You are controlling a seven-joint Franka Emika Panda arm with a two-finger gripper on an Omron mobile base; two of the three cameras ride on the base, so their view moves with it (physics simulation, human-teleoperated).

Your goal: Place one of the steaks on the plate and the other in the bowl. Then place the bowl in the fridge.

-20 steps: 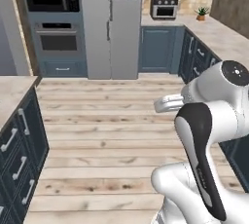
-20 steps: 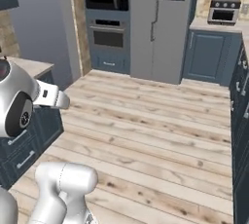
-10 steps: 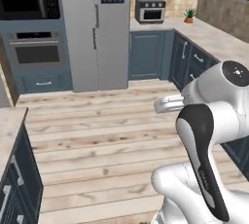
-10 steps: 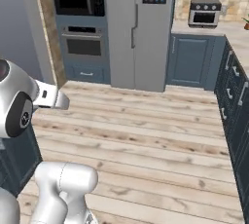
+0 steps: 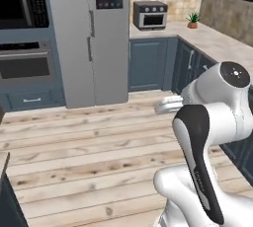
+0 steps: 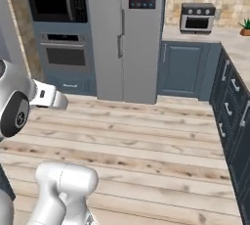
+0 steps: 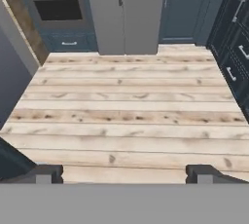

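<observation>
With the gripper (image 7: pixel 124 172) spread wide and empty, best drive squarely toward the shut fridge (image 5: pixel 89 38) at the far wall, arm tucked.

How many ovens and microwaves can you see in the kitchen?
3. A black microwave is built into the wall left of the fridge, a wall oven sits right under it, and a small toaster oven stands on the counter.

I've got open pale wooden plank floor (image 7: pixel 126 116) ahead, nothing on it; the tall grey-silver fridge (image 6: pixel 128 33) stands shut, dark blue cabinets (image 7: pixel 233 47) hem the right side.
</observation>
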